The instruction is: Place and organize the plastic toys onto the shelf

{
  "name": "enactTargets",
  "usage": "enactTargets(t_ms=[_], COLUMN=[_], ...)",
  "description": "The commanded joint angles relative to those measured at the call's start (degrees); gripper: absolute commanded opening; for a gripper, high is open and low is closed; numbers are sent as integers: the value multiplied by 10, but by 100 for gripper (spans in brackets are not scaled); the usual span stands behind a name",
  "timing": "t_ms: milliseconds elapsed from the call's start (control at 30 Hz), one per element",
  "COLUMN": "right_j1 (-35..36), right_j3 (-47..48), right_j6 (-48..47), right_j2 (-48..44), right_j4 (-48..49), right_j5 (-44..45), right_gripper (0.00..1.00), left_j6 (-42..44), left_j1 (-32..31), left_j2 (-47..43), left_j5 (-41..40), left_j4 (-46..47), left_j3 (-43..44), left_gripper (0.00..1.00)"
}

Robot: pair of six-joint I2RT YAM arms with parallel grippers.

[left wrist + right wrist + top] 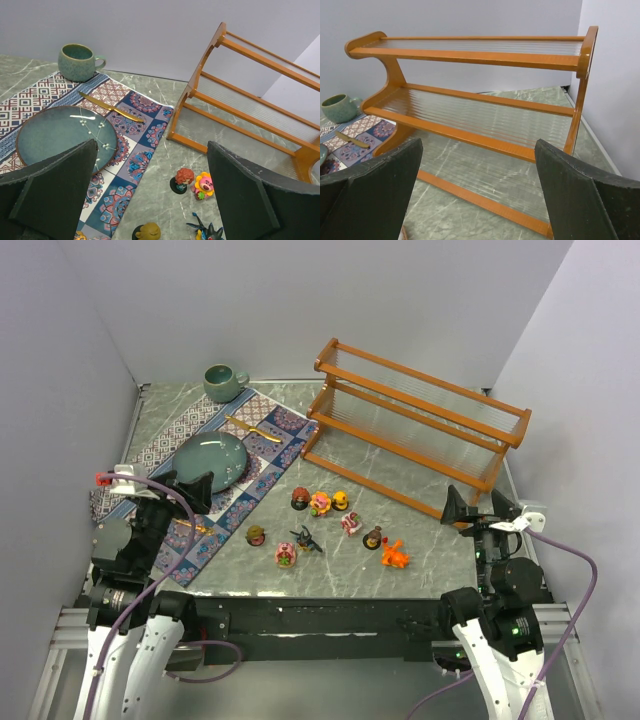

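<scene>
Toys lie loose toward the surface's near edge; the shelf stands bare at the far right corner. Left gripper and right gripper hang open, empty, seemingly ready for picking.

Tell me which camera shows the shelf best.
Right wrist: the shelf fills the frame head-on, its ribbed tiers plain to see. Top external shows it whole but small, from above; left wrist shows one end at an angle, the rest cropped.

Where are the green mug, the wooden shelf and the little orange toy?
green mug (222, 389), top view, on its side wall
wooden shelf (470, 57), right wrist view, top tier's front rail
orange toy (394, 556), top view, its middle
</scene>
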Motion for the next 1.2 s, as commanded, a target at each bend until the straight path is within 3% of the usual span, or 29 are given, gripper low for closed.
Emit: enactTargets(t_ms=[0, 333, 567, 833, 1000, 1167], right_j1=[1, 1, 1, 2, 16, 91], right_j3=[19, 53, 174, 240, 241, 214], right_j6=[3, 28, 46, 82, 87, 97], right_j2=[-176, -116, 68, 247, 323, 386], right_j4=[12, -8, -109, -147, -149, -125], right_j5=[-10, -61, -130, -204, -265, -214], right_gripper=[100, 100, 100, 100, 100, 100], left_j6=[-1, -19, -23, -14, -10, -9], left_j1=[5, 4, 4, 3, 1, 0], left_j2=[5, 36, 70, 114, 134, 159], left_j5=[12, 42, 64, 85, 96, 100], left_j4=[26, 13, -5, -23, -28, -39], left_j3=[2, 14, 16, 13, 11, 11], left_gripper=[97, 97, 97, 97, 97, 97])
